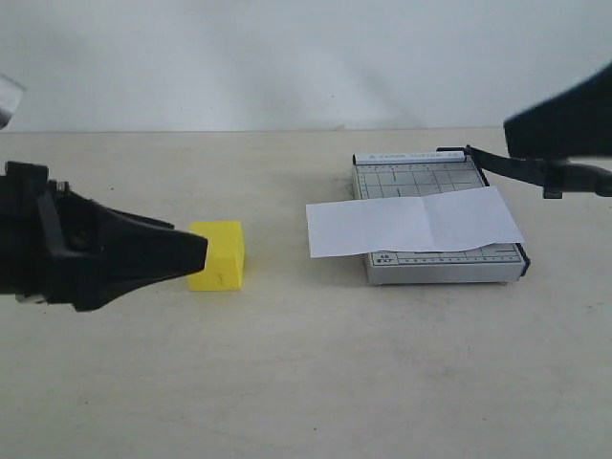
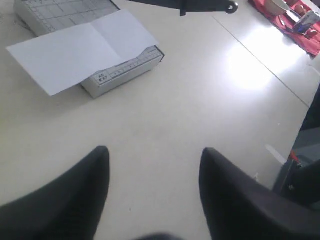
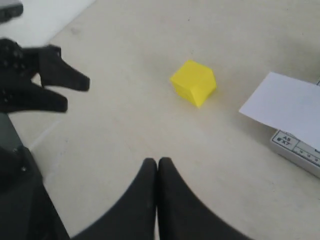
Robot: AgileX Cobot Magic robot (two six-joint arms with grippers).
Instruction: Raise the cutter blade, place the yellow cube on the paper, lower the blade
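Observation:
The yellow cube (image 1: 218,255) (image 3: 194,82) sits on the table left of the grey cutter board (image 1: 440,268) (image 2: 125,70). My left gripper (image 1: 203,249) (image 2: 154,152) is open, its tips high above the table; the cube does not show in the left wrist view. The white paper (image 1: 411,222) (image 2: 75,50) (image 3: 290,105) lies across the board and overhangs its left edge. The cutter blade (image 1: 535,170) (image 2: 200,5) stands raised off the board's right side. Above it, my right gripper (image 1: 509,129) (image 3: 158,161) is shut and holds nothing.
A red tray with small items (image 2: 295,15) lies beyond the table's far edge in the left wrist view. In the right wrist view my left gripper's claws (image 3: 50,82) sit to one side of the cube. A pale wall (image 1: 287,57) backs the table.

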